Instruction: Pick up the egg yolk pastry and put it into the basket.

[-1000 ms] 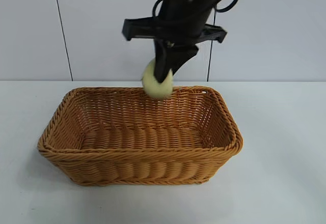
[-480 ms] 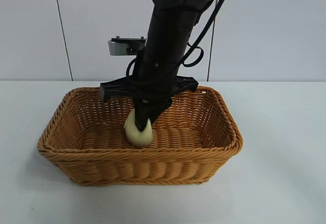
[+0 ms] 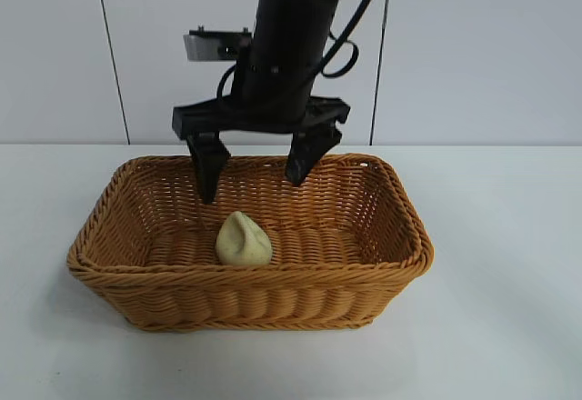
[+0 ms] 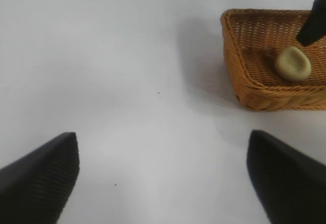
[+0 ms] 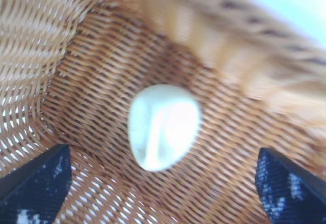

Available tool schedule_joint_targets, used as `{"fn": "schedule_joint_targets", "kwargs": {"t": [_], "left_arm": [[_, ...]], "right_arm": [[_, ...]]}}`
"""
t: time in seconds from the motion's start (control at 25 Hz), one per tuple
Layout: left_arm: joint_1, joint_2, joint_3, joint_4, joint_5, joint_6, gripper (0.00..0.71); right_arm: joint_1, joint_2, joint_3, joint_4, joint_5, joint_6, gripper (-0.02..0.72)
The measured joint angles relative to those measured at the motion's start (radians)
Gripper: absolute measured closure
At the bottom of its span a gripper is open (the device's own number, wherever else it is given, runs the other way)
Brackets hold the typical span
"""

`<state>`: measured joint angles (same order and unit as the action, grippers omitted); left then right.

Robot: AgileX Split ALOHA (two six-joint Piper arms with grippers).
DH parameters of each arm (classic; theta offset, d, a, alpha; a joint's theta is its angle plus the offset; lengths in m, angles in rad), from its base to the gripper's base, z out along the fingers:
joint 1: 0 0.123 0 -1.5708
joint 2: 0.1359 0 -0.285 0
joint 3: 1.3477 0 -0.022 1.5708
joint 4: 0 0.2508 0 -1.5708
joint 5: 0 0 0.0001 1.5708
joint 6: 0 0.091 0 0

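Observation:
The pale yellow-green egg yolk pastry (image 3: 244, 240) lies on the floor of the orange-brown wicker basket (image 3: 382, 264), near its front wall. It also shows in the right wrist view (image 5: 163, 126) and the left wrist view (image 4: 293, 63). My right gripper (image 3: 256, 171) hangs open above the basket's middle, its two fingers spread wide over the pastry and clear of it. My left gripper (image 4: 163, 175) is open and empty over the bare table, far from the basket (image 4: 239, 61).
The basket stands on a white table (image 3: 509, 327) in front of a pale panelled wall. The right arm rises from the basket's middle toward the top of the exterior view.
The right gripper carried the pastry down into the basket, opened and let it go, then rose a little. The pastry now rests on the basket floor.

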<state>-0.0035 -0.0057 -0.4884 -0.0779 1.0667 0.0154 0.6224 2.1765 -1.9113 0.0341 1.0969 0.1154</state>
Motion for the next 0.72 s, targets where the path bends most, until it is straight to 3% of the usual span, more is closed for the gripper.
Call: {"fn": "schedule_joint_targets", "kwargs": {"t": [0.12,0.2,0.72], "left_arm": [[0.0,0.0,0.0,0.0,0.0,-0.001,0.021],[0.0,0.0,0.0,0.0,0.0,-0.001,0.021],[0.0,0.0,0.0,0.0,0.0,-0.001,0.021]], "right_arm": [[-0.016,-0.001,-0.104,-0.051,0.09,0.008,0.011],[-0.04,-0.001,-0.148,-0.058,0.104,0.014,0.008],[-0.39,-0.001,-0.164,-0.066,0.111,0.023,0.008]]}}
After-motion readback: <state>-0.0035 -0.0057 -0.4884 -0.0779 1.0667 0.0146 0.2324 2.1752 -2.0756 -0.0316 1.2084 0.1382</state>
